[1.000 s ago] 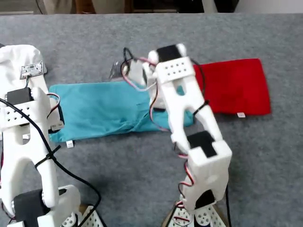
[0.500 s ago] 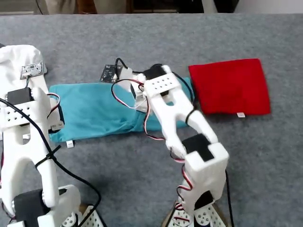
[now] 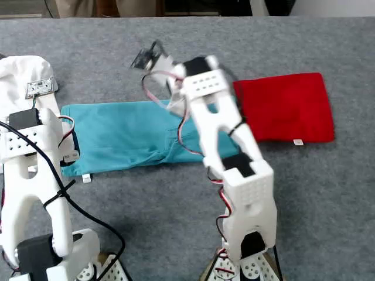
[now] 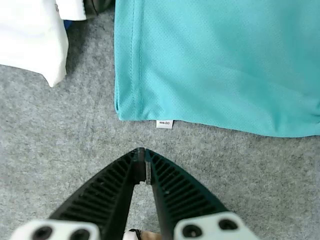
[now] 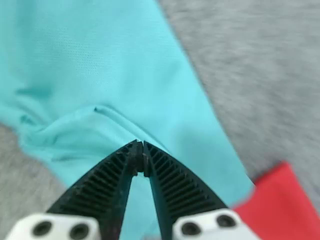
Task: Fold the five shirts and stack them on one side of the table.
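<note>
White arms [image 3: 32, 170], black ribbed claws [image 4: 144, 162], perhaps red-white cables [image 3: 146, 88].

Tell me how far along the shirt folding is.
Done: the red shirt lies folded at one side of the table. In hand: the teal shirt is a long strip, creased, with the right gripper shut above it and the left gripper shut off its corner. Left: finishing the teal, the bunched white shirt, and stacking.
</note>
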{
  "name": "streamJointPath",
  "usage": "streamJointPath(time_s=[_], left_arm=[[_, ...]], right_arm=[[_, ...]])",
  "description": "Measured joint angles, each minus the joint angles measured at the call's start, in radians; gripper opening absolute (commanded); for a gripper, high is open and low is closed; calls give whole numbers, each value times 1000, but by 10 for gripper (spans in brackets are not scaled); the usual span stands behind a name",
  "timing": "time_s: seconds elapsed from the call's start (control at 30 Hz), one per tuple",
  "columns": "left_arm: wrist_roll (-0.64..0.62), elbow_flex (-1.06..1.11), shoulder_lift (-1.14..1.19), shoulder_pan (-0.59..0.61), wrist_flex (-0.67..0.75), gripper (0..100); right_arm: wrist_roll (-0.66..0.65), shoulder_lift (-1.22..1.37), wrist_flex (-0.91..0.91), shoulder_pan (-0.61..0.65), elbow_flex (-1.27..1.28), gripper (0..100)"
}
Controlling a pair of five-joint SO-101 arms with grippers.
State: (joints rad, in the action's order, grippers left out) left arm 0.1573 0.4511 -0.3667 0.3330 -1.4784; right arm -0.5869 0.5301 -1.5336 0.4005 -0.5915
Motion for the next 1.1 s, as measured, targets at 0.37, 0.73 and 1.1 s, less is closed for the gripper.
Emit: streamJointPath(time_s=[0.37,0.73,1.1], left_arm=[[38,0,-2,0,0,19],[84,0,-138,0,0,19],[84,0,-140,0,0,19]], right_arm=[[78,-282,-123,127,293,2],[124,-479,356,144,902,2],[137,-60,420,110,617,2]])
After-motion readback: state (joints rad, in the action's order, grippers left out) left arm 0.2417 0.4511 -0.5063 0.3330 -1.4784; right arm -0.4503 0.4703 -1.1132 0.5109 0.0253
